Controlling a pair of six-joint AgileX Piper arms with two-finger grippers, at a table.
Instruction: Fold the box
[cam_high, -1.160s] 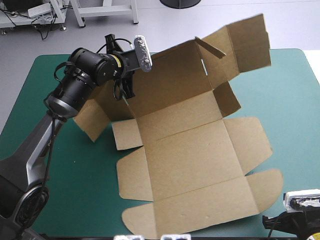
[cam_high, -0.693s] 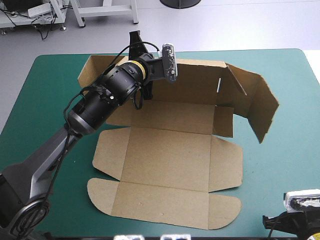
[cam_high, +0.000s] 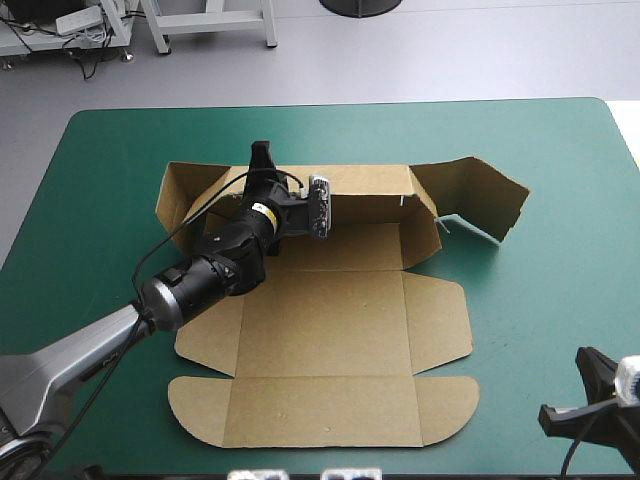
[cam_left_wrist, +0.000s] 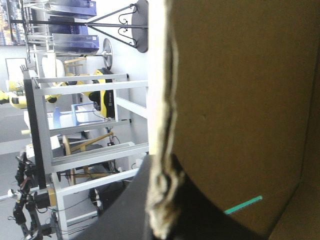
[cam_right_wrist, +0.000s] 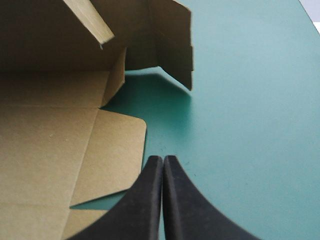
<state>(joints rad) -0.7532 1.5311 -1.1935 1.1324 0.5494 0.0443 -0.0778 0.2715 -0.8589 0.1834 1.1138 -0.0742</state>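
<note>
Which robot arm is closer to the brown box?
Left. The left end effector is shut on the raised far wall of the box; the right end effector is off it, over the teal-green cover.

From above and behind, the high camera looks down over the whole counter (cam_high: 560, 150). The left wrist camera sits hard against the box (cam_left_wrist: 240, 100), at its raised wall, and faces level into the room. The right one, farther back, looks along its claw (cam_right_wrist: 163, 167) at the right-hand flaps (cam_right_wrist: 172, 45), which the high view also shows.

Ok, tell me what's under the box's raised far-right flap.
Under the raised flap of the box, only bare teal-green cover shows, lying in the flap's shadow. Anything beneath the box's flat panels is covered and cannot be seen.
</note>
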